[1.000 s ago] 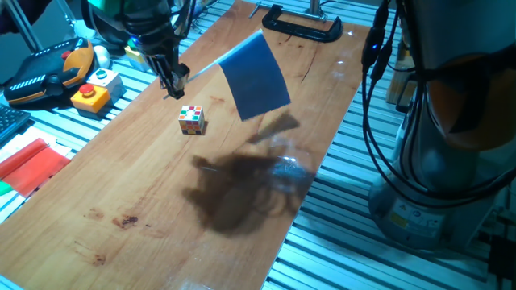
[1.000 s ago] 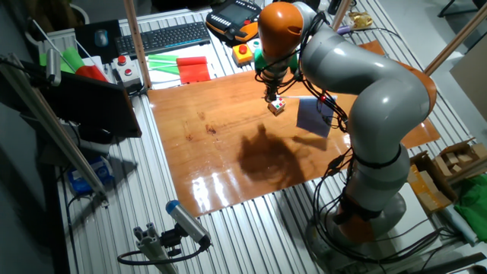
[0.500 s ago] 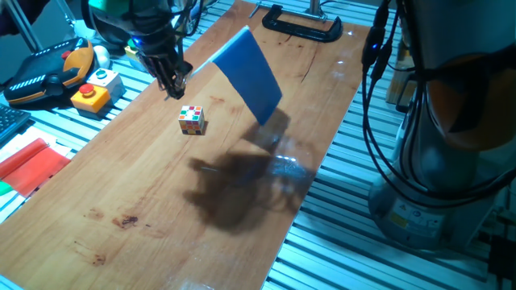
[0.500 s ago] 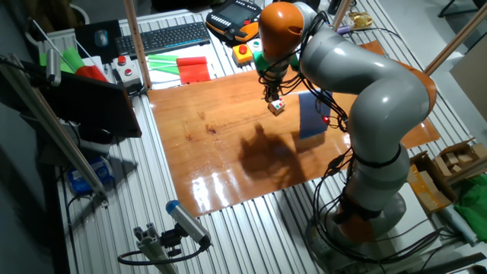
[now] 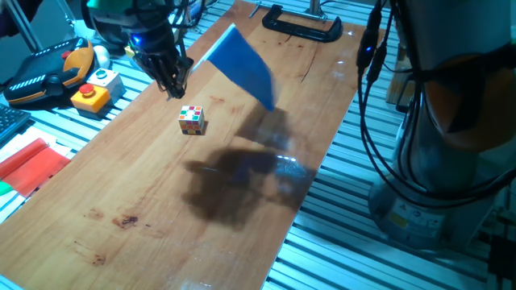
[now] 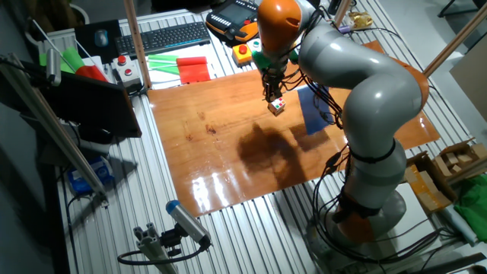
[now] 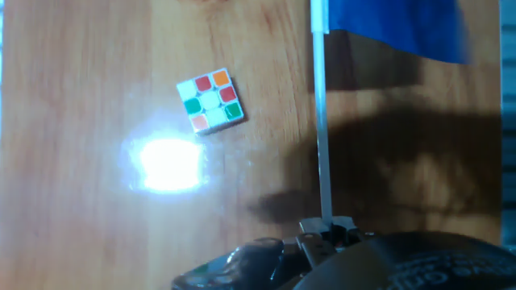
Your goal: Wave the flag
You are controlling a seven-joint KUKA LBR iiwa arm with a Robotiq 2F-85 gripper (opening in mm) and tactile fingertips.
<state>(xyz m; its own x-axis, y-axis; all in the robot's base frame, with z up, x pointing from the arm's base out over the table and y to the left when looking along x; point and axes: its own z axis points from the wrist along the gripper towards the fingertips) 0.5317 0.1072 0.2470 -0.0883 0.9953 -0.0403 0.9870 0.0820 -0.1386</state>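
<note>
The flag is a royal-blue cloth (image 5: pixel 239 64) on a thin white stick (image 7: pixel 321 129). My gripper (image 5: pixel 174 86) is shut on the lower end of the stick and holds the flag in the air above the wooden table (image 5: pixel 145 201). The cloth is blurred and streams to the right of the gripper. It also shows in the other fixed view (image 6: pixel 314 112), partly behind the arm, and at the top of the hand view (image 7: pixel 395 26). In the other fixed view the gripper (image 6: pixel 272 94) is just above the cube.
A small multicoloured puzzle cube (image 5: pixel 191 119) lies on the table just below the gripper, also in the hand view (image 7: pixel 210 100). A black clamp (image 5: pixel 302 26) lies near the far table edge. A red sheet (image 5: pixel 31 165) and a button box (image 5: pixel 90 95) lie left of the table.
The blue cloth has swung up and toward the far end of the table, and its face has turned. The gripper has stayed at nearly the same spot over the cube.
</note>
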